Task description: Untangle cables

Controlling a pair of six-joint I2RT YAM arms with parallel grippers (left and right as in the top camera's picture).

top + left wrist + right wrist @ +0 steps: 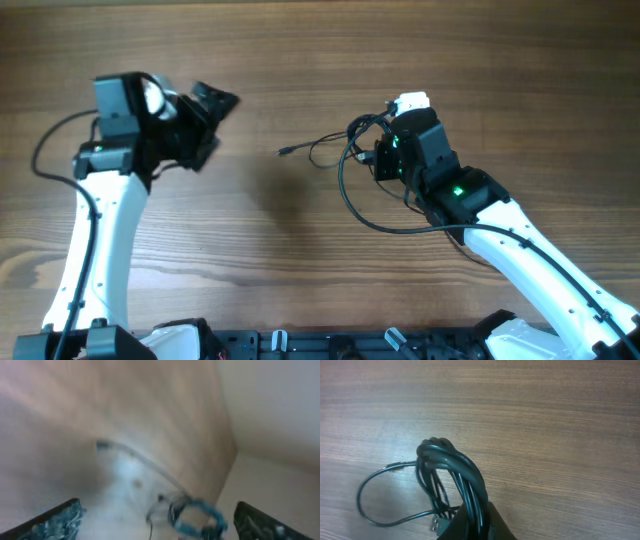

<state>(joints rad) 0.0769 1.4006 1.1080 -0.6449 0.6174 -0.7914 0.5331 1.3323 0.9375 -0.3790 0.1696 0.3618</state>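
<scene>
The cables are thin black cords hanging in loose loops from my right gripper, above the table. One free end points left. My right gripper is shut on the bunched cords. In the right wrist view the bundle rises from between the fingers, with a silvery plug beside them and a loose loop at the left. My left gripper is open and empty at the far left, well apart from the cords. Its view is blurred, with the fingers spread wide.
The wooden table runs across the whole view. The right arm's own thicker black cable runs along its white link. In the left wrist view, the table's edge and a pale wall show at the right.
</scene>
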